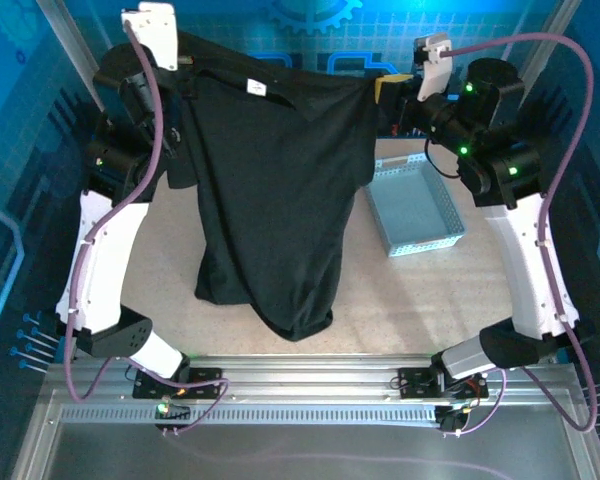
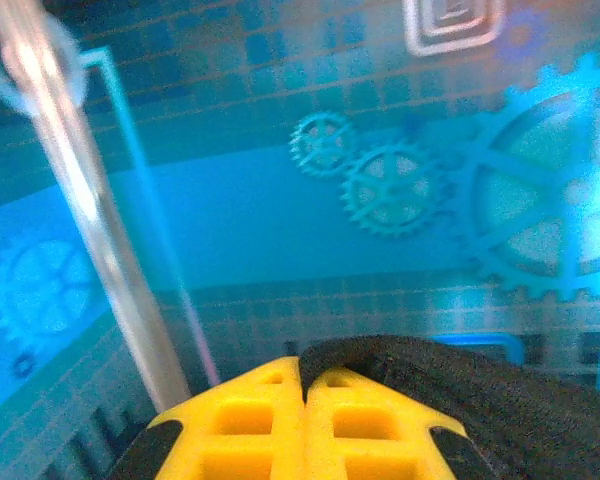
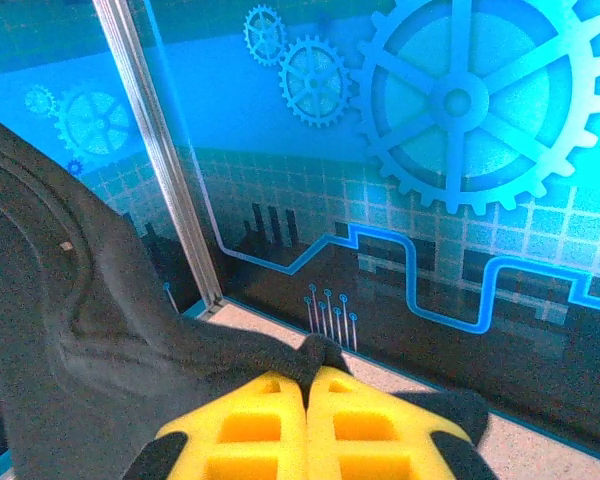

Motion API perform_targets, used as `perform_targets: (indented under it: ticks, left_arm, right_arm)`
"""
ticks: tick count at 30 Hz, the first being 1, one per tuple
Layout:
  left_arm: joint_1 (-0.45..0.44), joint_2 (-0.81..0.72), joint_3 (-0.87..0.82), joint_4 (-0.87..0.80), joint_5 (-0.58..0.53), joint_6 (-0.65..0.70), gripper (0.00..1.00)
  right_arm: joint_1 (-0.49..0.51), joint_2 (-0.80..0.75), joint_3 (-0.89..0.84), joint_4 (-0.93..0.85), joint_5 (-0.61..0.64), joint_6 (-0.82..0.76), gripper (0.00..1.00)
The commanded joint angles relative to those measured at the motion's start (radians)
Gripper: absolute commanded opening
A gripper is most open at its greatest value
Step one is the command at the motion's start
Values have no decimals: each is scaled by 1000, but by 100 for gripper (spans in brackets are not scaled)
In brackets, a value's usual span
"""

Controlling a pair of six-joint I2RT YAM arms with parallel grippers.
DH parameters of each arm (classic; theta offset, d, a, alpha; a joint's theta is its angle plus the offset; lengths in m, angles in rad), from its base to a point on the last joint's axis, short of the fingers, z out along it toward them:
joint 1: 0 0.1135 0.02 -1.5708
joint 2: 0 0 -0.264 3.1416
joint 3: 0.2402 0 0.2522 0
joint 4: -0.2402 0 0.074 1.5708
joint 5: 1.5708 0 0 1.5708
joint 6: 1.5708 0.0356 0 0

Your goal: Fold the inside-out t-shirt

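The inside-out t-shirt (image 1: 275, 200) is plain black and hangs stretched between both raised arms at the back of the table, with a small white label (image 1: 255, 88) near its top edge. My left gripper (image 1: 185, 72) is shut on the shirt's top left corner. In the left wrist view the yellow fingers (image 2: 250, 420) pinch a black fold (image 2: 480, 390) at the left gripper (image 2: 305, 375). My right gripper (image 1: 388, 90) is shut on the top right corner. In the right wrist view fabric (image 3: 70, 330) runs left from the right gripper (image 3: 307, 372). The lower hem (image 1: 290, 322) droops toward the tabletop.
A light grey perforated tray (image 1: 415, 205) lies on the table to the right of the hanging shirt, below the right gripper. Aluminium frame posts (image 3: 160, 160) stand at the back corners before the blue gear-patterned wall. The arm bases (image 1: 180, 385) sit on the near rail.
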Motion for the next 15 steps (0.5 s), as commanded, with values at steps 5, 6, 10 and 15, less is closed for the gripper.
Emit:
perform_targets:
  ticks: [5, 6, 10, 15]
  left_arm:
    - [70, -174, -27, 200, -117, 91, 0]
    - [72, -179, -16, 213, -117, 123, 0]
    - [72, -187, 63, 221, -122, 207, 0]
    - [70, -246, 146, 122, -13, 145, 0]
  right_arm:
    - [116, 118, 62, 131, -46, -55, 0]
    - [130, 146, 79, 150, -59, -47, 0]
    - [184, 304, 220, 179, -112, -38, 0]
    - [242, 656, 791, -38, -116, -75, 0]
